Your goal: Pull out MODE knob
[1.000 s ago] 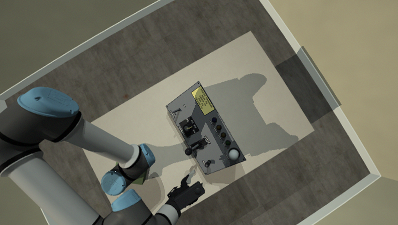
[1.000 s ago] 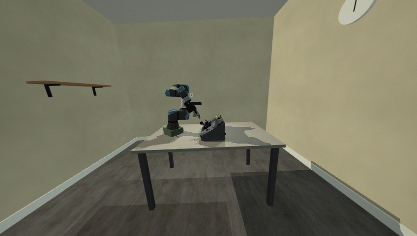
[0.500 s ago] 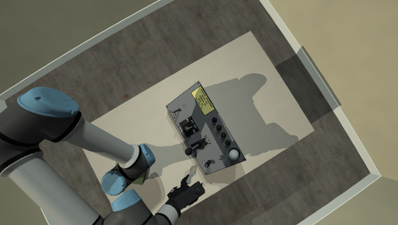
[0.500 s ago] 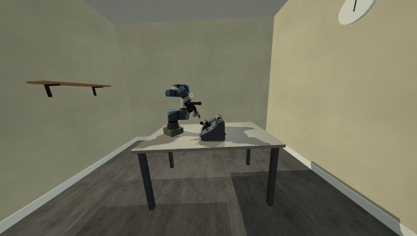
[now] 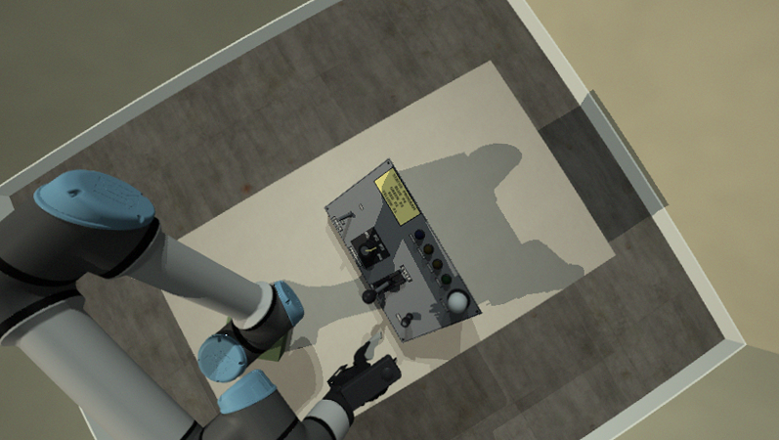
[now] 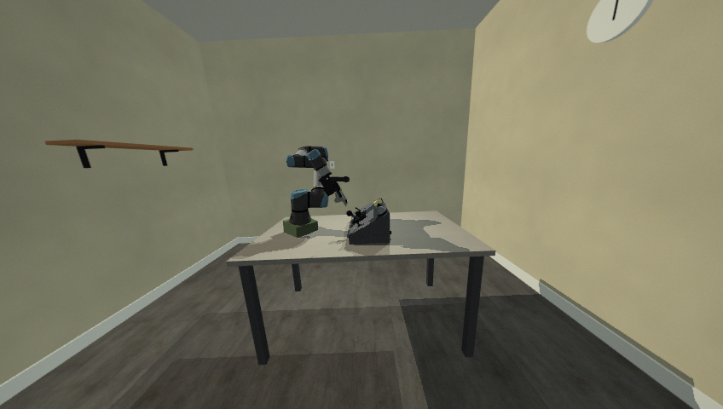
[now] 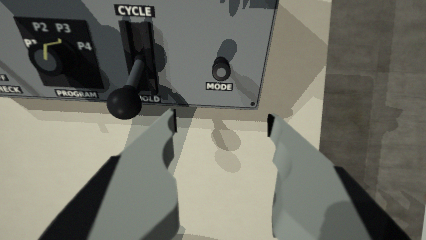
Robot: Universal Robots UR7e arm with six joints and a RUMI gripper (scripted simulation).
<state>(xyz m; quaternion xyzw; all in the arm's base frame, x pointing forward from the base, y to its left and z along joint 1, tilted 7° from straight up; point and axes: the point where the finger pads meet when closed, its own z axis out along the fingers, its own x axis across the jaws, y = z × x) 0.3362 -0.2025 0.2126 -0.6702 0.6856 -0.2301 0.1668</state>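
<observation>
The grey console (image 5: 382, 217) (image 6: 370, 233) (image 7: 200, 45) stands on the table (image 5: 252, 253) (image 6: 436, 243), its sloped face turned toward the arm. The MODE knob (image 7: 220, 68) (image 5: 407, 318) is a small dark stub at the panel's lower corner, above its white label. My gripper (image 7: 221, 113) (image 5: 370, 344) (image 6: 344, 201) is open and empty. It hovers short of the console's front edge. In the wrist view the knob lies just beyond the fingertips, in line with the gap between them, and nothing touches it.
Left of the knob stand the CYCLE lever with its black ball (image 7: 124, 101) (image 5: 369, 297) and the PROGRAM selector (image 7: 47, 57) (image 5: 369, 249). Farther up the panel are a row of round buttons (image 5: 437, 264), a white ball knob (image 5: 457, 302) and a yellow label (image 5: 396, 198). The arm's base (image 6: 300, 227) stands on the table's left side.
</observation>
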